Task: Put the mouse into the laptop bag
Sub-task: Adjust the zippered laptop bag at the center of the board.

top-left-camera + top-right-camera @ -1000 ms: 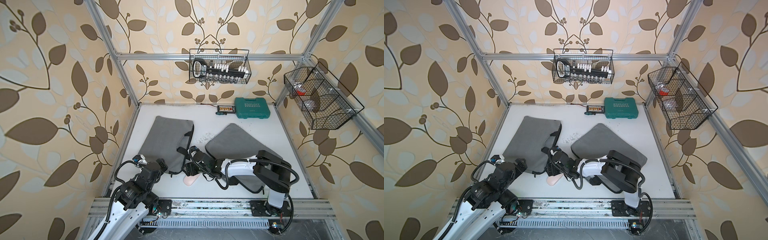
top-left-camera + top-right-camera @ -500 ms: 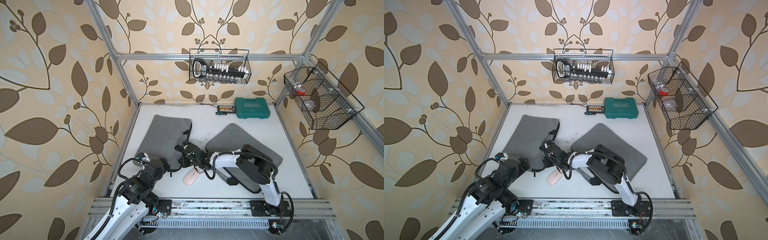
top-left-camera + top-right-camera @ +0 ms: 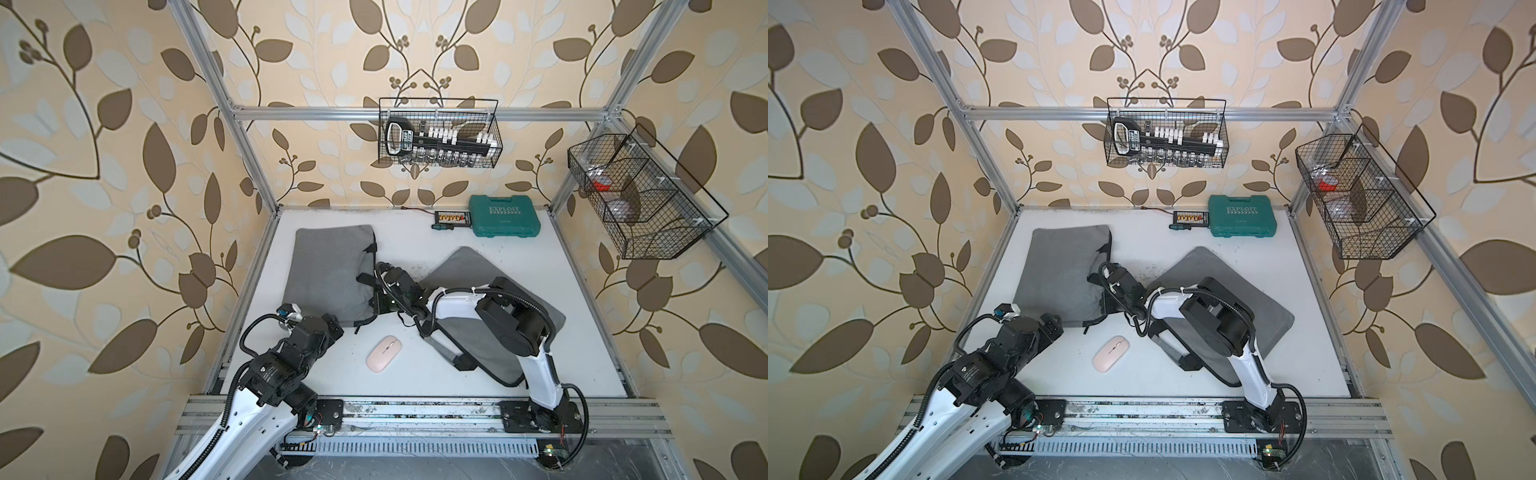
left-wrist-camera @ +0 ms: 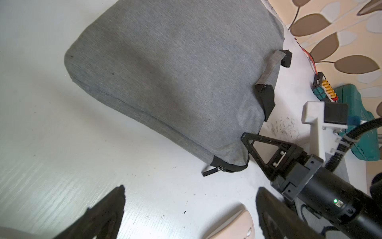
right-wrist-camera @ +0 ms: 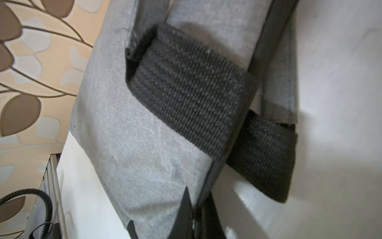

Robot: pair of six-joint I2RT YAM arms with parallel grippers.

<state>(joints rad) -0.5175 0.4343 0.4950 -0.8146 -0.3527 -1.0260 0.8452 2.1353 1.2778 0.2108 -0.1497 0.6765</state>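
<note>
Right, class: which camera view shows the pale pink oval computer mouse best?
The top views: in both, the pale pink oval computer mouse lies whole and uncovered on the white table. The left wrist view catches only one end at the frame edge; the right wrist view shows none of it.

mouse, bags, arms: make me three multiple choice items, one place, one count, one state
1. Where is the mouse? A in a bag B on the bare table C in a wire basket
2. How many grey laptop bags? A one B two C three
3. Jaws of the left gripper? A open, empty B shut on the mouse C shut on a strap
B: it lies on tabletop between the arms. B: both top views show two. A: the left wrist view shows them wide apart, gripping nothing.
</note>
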